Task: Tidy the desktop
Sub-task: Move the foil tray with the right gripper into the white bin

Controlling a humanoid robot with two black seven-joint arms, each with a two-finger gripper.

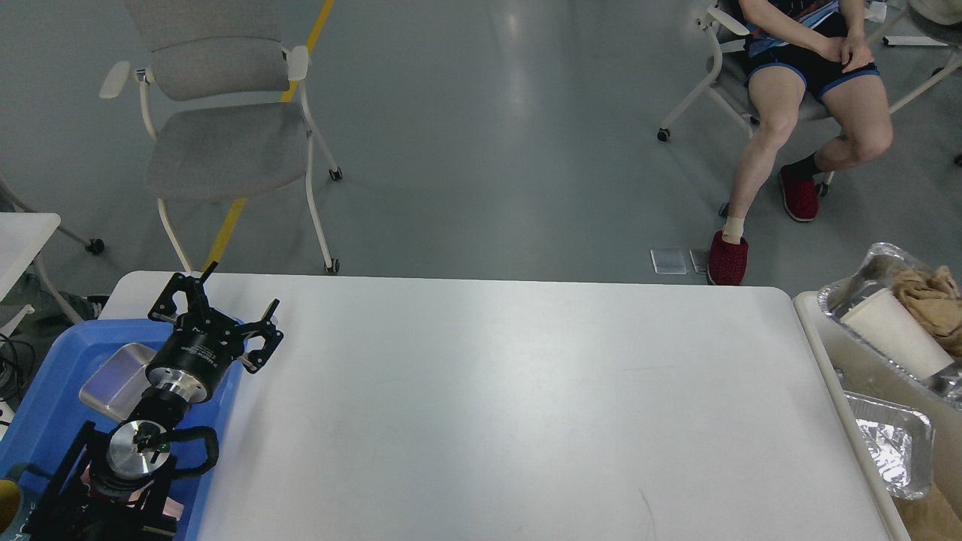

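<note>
The desktop (496, 406) is a wide white tabletop with rounded corners that fills the lower middle of the head view. Its surface shows bare. My left gripper (239, 287) hovers over the desktop's far left corner, above the far edge of a blue tray (52, 398). Its two black fingers are spread apart and hold nothing. My right arm and gripper are out of view.
The blue tray holds a shiny metal container (116, 379) under my left arm. A cream-white bin (834, 376) at the right edge holds a foil tray; another, with a paper cup (894, 330) and crumpled brown paper (932, 297) in it, is in the air above the bin. A grey chair (218, 113) and a seated person (812, 98) are beyond the desk.
</note>
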